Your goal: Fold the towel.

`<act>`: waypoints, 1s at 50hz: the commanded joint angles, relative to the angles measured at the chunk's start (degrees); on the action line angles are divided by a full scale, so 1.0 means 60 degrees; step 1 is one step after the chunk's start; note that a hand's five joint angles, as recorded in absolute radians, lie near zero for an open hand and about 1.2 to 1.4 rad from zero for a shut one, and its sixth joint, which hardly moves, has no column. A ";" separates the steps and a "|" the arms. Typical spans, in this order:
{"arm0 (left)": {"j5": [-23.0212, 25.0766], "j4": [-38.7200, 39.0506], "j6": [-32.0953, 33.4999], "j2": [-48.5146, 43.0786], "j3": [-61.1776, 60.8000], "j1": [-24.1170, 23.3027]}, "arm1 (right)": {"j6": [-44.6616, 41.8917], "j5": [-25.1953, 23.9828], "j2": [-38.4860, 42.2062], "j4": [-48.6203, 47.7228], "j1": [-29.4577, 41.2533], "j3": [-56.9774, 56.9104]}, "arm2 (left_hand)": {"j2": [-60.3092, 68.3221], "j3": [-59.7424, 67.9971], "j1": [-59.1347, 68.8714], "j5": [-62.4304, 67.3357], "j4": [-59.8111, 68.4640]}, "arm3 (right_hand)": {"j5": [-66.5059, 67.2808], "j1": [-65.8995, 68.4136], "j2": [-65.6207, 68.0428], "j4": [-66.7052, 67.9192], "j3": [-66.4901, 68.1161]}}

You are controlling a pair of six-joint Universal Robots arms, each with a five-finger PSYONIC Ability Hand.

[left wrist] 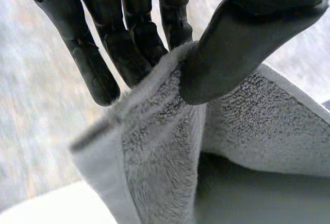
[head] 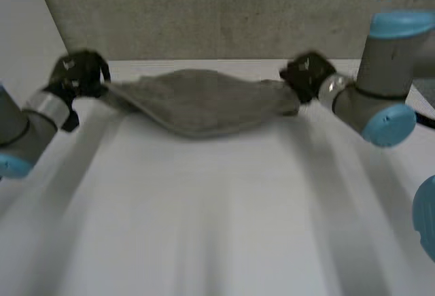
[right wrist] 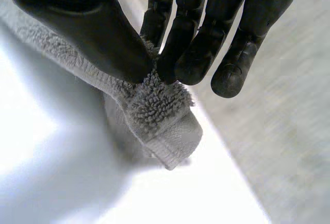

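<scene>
Two pinches: L hand (left wrist: 124, 38) & R hand (right wrist: 93, 28) each grip a towel (head: 204, 102) end; we reckon it's soft, light, saggy, so ends = best hold.

The towel (head: 204, 102) is stretching sideways over the far part of the desk (head: 217, 228), sagging in its middle between the two arms. The left robot hand (head: 78, 71) is pinching the towel's left end between thumb and fingers. The right robot hand (head: 306, 75) is pinching a corner at the towel's right end. A wall (head: 224, 10) is standing behind the desk's far edge.
</scene>
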 commanded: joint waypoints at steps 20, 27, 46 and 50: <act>0.0453 -0.0098 0.1431 0.1355 -0.2647 0.0506 | 0.1100 0.0405 -0.1026 -0.0335 -0.0756 0.3760 | 0.0480 0.0528 0.1368 0.1256 0.0316 | 0.0585 0.0862 0.0667 0.0602 0.0658; 0.0511 -0.0273 0.1402 0.2304 -0.3173 0.0579 | 0.1144 0.0552 -0.2151 -0.0247 -0.1018 0.4242 | 0.0480 0.0528 0.1368 0.1256 0.0316 | 0.0585 0.0862 0.0667 0.0602 0.0658; 0.1096 -0.0947 0.0802 0.5659 -0.5311 0.0988 | 0.0163 -0.0282 -0.5022 0.1554 -0.2029 0.6336 | 0.0480 0.0528 0.1368 0.1256 0.0316 | 0.0585 0.0862 0.0667 0.0602 0.0658; 0.1331 -0.1109 0.0728 0.6189 -0.5665 0.1209 | 0.0060 -0.0532 -0.5758 0.1584 -0.2352 0.6851 | 0.0480 0.0528 0.1368 0.1256 0.0316 | 0.0585 0.0862 0.0667 0.0602 0.0658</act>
